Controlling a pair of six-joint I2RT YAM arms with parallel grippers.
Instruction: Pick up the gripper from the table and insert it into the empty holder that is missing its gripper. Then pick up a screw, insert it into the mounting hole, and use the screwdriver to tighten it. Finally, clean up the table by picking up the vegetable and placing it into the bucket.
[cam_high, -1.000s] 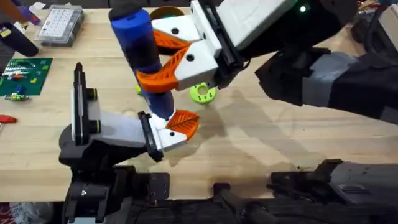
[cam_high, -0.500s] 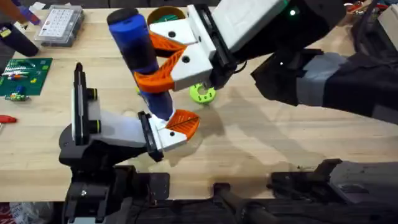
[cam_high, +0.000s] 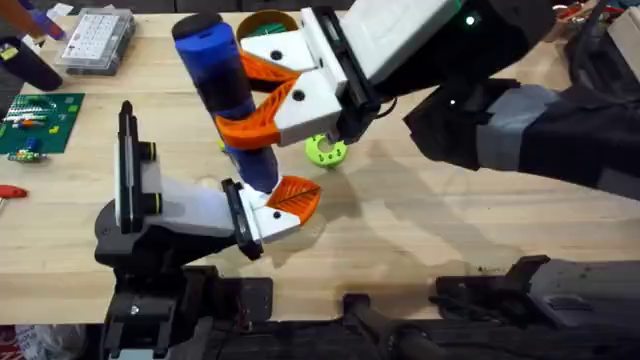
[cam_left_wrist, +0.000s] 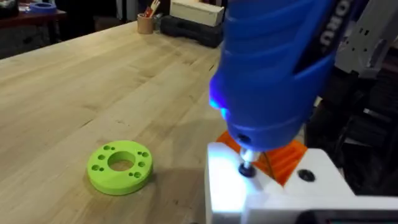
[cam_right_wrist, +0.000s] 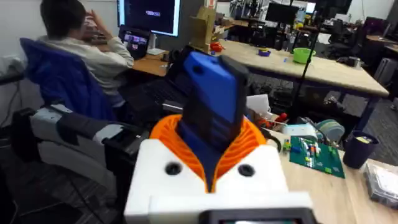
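- Overhead view: the right gripper (cam_high: 262, 92), white with orange ribbed pads, reached in from the right and was clamped around the blue screwdriver (cam_high: 225, 90); the screwdriver stood nearly upright over the table's middle, its lower end at the holder (cam_high: 195, 208); the holder, the white boxy wrist of the small desktop arm, lay at the near left and ended in a black bracket; the gripper (cam_high: 293, 197), a small orange ribbed finger on a white block, sat at that bracket end, just beside the screwdriver's tip; a green disc (cam_high: 326, 150) with holes lay on the wooden table (cam_high: 450, 230) just beyond, partly under the right arm; the bucket (cam_high: 268, 20) showed as a tan rim at the far edge, behind the screwdriver; a green circuit board (cam_high: 38, 122) and a clear parts box (cam_high: 97, 40) lay at the far left.
- Left wrist view: the screwdriver's blue body stood close, with a blue glow on its side; its thin bit (cam_left_wrist: 247, 163) pressed down on a dark screw head in the white block; orange ribs showed just behind the bit; the green disc lay flat on the table to the left; whether the left gripper was open or closed could not be told.
- Right wrist view: the two orange pads (cam_right_wrist: 177, 142) pressed both sides of the screwdriver, which rose between them; the holder's white-and-black arm lay behind at the left.
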